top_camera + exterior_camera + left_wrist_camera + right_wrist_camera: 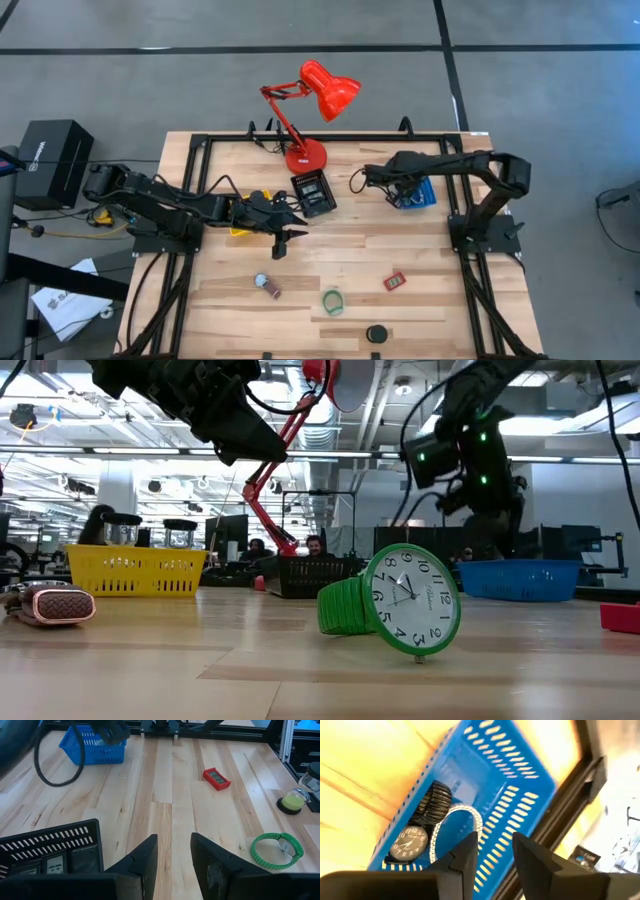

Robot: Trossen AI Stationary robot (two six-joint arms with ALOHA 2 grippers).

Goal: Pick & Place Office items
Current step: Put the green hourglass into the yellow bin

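Observation:
My left gripper (pixel 284 236) (pixel 173 854) hangs open over bare table near the black mesh tray (pixel 312 192), holding nothing. My right gripper (pixel 400 187) (pixel 493 851) hovers open above the blue mesh tray (pixel 418 193), where a black watch (pixel 414 841) and a clear-banded ring (pixel 456 818) lie. On the near table lie a green watch (pixel 332 300) (pixel 400 605) standing on edge, a red rectangular piece (pixel 395 281) (pixel 216 778), a sand timer with black ends (pixel 376 333) and a small brown-strapped piece (pixel 267 286) (pixel 55 603).
The red desk lamp (pixel 305 150) stands at the far edge behind the black tray. The yellow tray (pixel 243 222) sits partly under my left arm. Bare wood lies between the trays and the near items. People sit in the room beyond the table.

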